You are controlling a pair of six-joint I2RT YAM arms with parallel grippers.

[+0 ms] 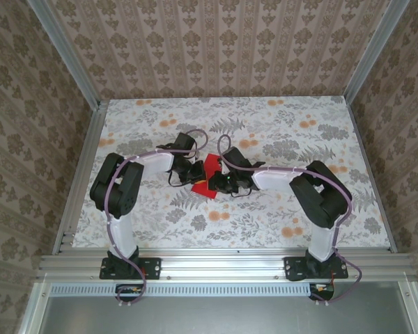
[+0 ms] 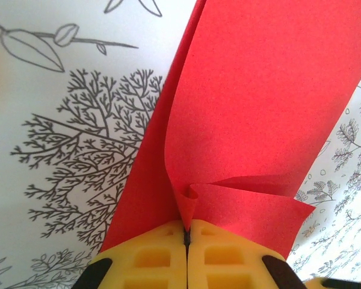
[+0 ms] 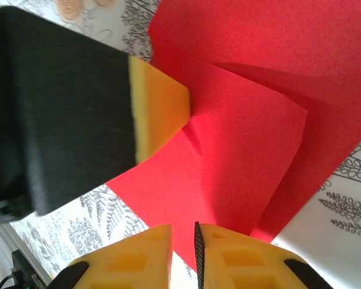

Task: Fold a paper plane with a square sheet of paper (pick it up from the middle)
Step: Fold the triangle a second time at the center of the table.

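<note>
The red square sheet of paper (image 1: 207, 175) sits mid-table between both grippers, bent and folded into overlapping flaps (image 3: 240, 138). No paper plane is in view. My left gripper (image 2: 186, 232) is shut on a curled pinch of the sheet (image 2: 259, 108), which rises off the table. In the right wrist view one of its yellow pads (image 3: 159, 114) presses the paper's edge. My right gripper (image 3: 183, 241) stands at the sheet's near corner with a narrow gap between its jaws. The red corner shows through that gap, and I see no grip on it. From above, the left gripper (image 1: 197, 172) and right gripper (image 1: 219, 182) face each other across the sheet.
The floral tablecloth (image 1: 279, 216) lies flat around the paper. Aluminium frame rails (image 1: 216, 261) run along the near edge, and patterned walls (image 1: 216, 42) close in the back and sides. Both arms bend inward over the table's middle.
</note>
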